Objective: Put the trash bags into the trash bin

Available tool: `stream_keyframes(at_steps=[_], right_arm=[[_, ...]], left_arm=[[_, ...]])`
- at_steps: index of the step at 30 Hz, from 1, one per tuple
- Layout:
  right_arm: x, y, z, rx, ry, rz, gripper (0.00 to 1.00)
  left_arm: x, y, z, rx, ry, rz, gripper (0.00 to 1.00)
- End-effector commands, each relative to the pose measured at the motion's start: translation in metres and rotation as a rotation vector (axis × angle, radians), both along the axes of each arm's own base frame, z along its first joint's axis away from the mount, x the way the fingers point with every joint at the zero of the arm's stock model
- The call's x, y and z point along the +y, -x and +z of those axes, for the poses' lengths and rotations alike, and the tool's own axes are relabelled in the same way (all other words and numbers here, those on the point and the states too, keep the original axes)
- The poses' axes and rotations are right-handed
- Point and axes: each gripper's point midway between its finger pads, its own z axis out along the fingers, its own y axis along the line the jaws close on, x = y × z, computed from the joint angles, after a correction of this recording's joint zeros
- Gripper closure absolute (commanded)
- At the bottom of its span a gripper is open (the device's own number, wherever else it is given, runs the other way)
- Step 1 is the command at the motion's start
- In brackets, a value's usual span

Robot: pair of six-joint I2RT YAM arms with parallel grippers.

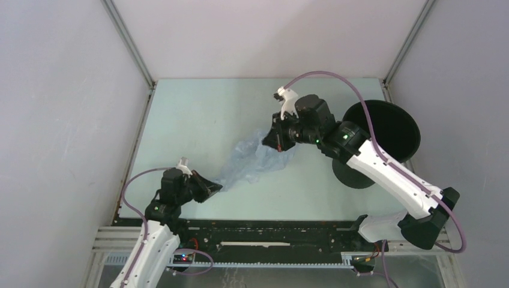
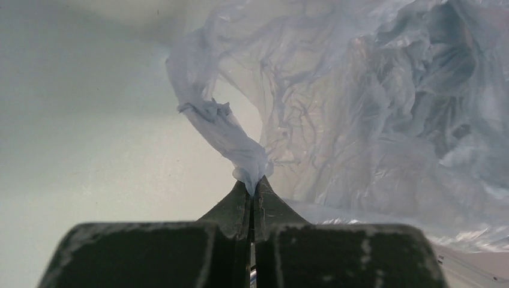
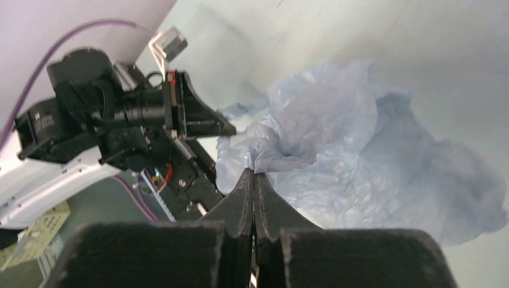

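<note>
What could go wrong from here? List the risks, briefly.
The left gripper and right gripper each pinch only a thin twist of the trash bag; pulling apart could tear the film or slip it free. The right arm crosses in front of the trash bin; swinging the bag over might knock it.

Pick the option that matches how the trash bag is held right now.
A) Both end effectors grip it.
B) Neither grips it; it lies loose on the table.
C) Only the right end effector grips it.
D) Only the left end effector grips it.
A: the left end effector is shut on a twisted corner of the trash bag, and the right end effector is shut on a bunched fold of it.
</note>
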Motion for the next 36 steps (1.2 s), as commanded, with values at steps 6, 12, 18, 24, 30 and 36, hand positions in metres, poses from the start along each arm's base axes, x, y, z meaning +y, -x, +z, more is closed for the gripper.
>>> stream_keyframes(at_steps=[6,12,18,24,30,36], right_arm=[[0.009,0.025,-0.068,0.121,0.082,0.223,1.00],[-0.034,0.017,-0.135,0.168,0.414,0.178,1.00],[-0.015,0.024,-0.140,0.204,0.390,0.188,0.99],[-0.039,0.018,-0.150,0.403,0.495,-0.154,0.33],[-0.028,0.025,-0.149,0.437,0.435,-0.286,0.01],[-0.014,0.018,-0.151,0.657,0.233,-0.370,0.00]], left_arm=[[-0.004,-0.006,0.051,-0.073,-0.002,-0.046,0.42],[0.027,0.012,0.079,-0.025,-0.145,0.073,0.10],[0.028,-0.004,0.114,-0.079,-0.147,0.097,0.04],[0.020,-0.007,0.088,-0.039,-0.136,0.044,0.02],[-0.046,-0.029,0.091,-0.138,0.253,-0.127,0.14],[-0.046,-0.029,0.084,-0.106,0.154,-0.128,0.08]])
